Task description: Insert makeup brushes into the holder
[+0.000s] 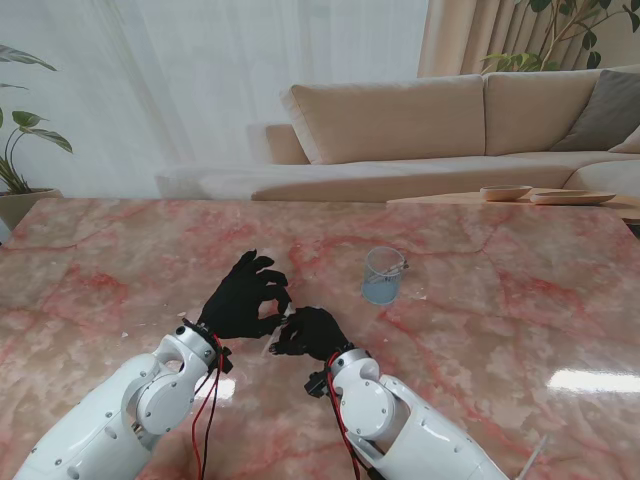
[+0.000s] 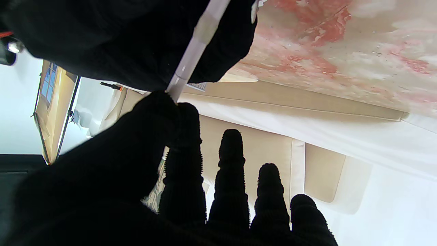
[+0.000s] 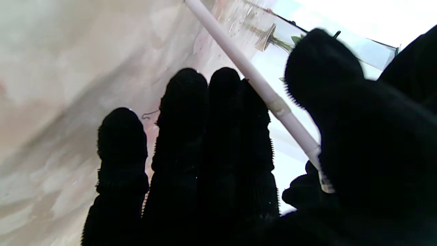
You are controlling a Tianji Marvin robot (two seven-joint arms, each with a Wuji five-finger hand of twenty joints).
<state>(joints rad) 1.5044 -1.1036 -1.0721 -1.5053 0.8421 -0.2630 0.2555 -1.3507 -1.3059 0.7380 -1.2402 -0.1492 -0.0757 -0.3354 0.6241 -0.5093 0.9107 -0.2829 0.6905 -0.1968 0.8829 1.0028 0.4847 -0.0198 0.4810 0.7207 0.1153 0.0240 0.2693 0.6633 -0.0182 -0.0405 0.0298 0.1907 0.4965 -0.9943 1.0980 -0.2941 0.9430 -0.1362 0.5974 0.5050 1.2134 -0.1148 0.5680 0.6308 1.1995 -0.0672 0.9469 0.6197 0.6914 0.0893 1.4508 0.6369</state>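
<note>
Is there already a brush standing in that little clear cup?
Yes, the clear cup on the marble table already has a brush in it, and another white brush handle is between the two hands.

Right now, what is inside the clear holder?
The holder already has a brush in it. Another white brush is pinched by the right hand, near the left hand.
</note>
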